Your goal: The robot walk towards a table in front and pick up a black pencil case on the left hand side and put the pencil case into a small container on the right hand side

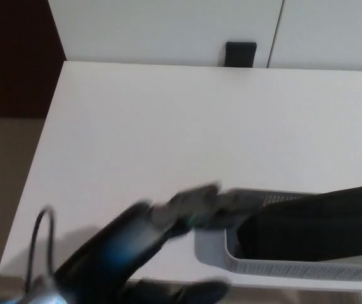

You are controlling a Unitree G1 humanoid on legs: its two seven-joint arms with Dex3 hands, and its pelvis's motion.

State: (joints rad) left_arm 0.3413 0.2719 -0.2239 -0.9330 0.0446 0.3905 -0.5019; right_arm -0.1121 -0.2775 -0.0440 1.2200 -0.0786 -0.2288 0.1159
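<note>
Here the left hand (148, 227) is a motion smear at lower left, grip impossible to tell. The case (314, 221) lies in the container (211, 251) on the counter (168, 126), long axis left-right, right end cropped.

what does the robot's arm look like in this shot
Only the left arm shows, and it is blurred. It has a rounded, glossy black shell with a bluish sheen. A thin black cable loops up near its lower end. The left hand is a greyish smear, too blurred for detail. No markings can be made out.
</note>
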